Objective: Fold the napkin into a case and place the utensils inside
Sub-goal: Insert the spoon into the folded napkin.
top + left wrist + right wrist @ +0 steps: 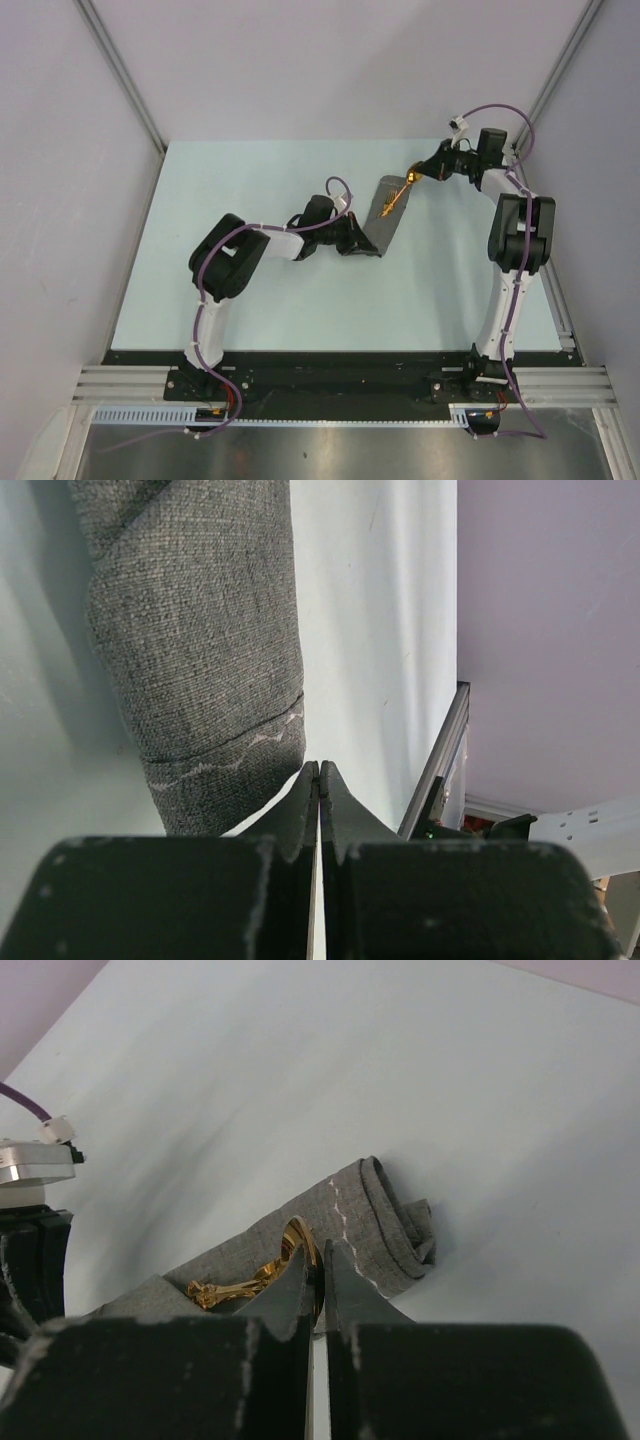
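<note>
The napkin [384, 217] lies as a narrow dark grey case in the middle of the table, running from far right to near left in the top view. My right gripper [413, 178] is at its far end, shut on the bowl of a gold spoon [296, 1232]. The spoon's ornate handle [226, 1290] lies along the cloth. In the right wrist view the case [372, 1222] shows a rolled end with white stitching beyond my right gripper [316, 1250]. My left gripper [318, 767] is shut with nothing seen between its tips, right beside the case's near end [200, 660].
The pale table [300, 300] is walled by lilac panels with aluminium posts [120, 70] at the back corners. A metal rail [440, 750] runs along the table's edge in the left wrist view. Both arm bases sit on the black bar [340, 375] at the near edge.
</note>
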Tool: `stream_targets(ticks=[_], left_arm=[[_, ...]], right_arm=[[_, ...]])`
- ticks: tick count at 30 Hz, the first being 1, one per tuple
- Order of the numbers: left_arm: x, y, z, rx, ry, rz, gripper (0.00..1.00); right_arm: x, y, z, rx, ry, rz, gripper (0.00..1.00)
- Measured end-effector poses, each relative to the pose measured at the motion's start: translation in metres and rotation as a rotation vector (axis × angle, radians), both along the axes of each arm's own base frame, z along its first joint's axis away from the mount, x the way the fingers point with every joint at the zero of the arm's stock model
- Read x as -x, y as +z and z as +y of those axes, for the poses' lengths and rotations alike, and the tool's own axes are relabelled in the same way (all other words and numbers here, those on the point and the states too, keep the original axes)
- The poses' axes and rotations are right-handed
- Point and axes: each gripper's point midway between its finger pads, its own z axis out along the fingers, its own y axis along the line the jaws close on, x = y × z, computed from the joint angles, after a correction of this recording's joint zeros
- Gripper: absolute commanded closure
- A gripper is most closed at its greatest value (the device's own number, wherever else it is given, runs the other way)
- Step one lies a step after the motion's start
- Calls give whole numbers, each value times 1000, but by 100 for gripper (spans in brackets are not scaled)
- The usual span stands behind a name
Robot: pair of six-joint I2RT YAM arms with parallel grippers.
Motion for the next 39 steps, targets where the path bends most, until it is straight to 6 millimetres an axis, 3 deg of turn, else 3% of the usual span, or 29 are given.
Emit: stream_targets(ticks=[13, 29, 39], left_arm=[[4, -7, 3, -21, 0, 27, 100], [5, -14, 3, -30, -1, 41, 100], [6, -19, 4, -35, -1, 49, 100]], right_arm=[[10, -23, 11, -28, 117, 131, 100], [22, -34, 59, -10, 247, 196, 100], [30, -47, 69, -15, 273, 272, 100]])
